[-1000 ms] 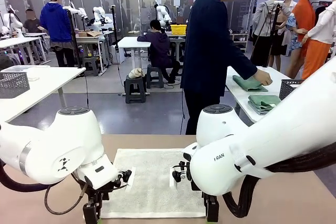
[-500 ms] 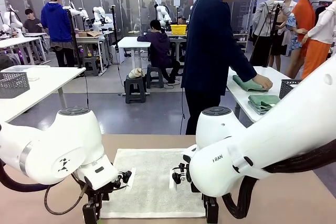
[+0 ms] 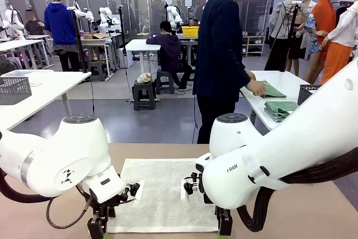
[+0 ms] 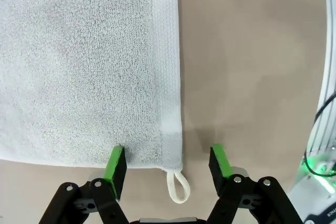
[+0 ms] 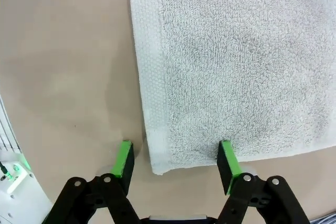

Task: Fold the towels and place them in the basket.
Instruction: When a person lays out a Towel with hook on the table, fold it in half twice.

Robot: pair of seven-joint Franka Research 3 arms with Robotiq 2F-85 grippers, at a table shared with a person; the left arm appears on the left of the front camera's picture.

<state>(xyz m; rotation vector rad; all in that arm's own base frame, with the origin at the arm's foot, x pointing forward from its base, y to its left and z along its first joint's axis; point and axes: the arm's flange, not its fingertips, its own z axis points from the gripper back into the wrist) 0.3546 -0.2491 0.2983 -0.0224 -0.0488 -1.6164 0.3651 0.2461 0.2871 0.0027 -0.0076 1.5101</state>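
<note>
A cream-white towel (image 3: 162, 194) lies flat and unfolded on the brown table. My left gripper (image 3: 96, 225) is down at its near left corner. In the left wrist view the left gripper (image 4: 168, 163) is open, its green pads either side of the towel (image 4: 89, 61) hem and the white loop (image 4: 177, 190). My right gripper (image 3: 224, 225) is down at the near right corner. The right wrist view has the right gripper (image 5: 176, 158) open astride that corner of the towel (image 5: 236, 61). A dark grey mesh basket (image 3: 310, 93) stands on the white side table at right.
A person in a dark jacket (image 3: 221, 54) stands beyond the table's far edge, hands on green cloths (image 3: 279, 107) on the side table. A paler mesh basket (image 3: 14, 89) sits on a white table at left. Bare brown tabletop (image 3: 313, 205) flanks the towel.
Both grippers have sunk slightly onto the towel's near corners. The person has turned and drawn a hand back along the green cloth.
</note>
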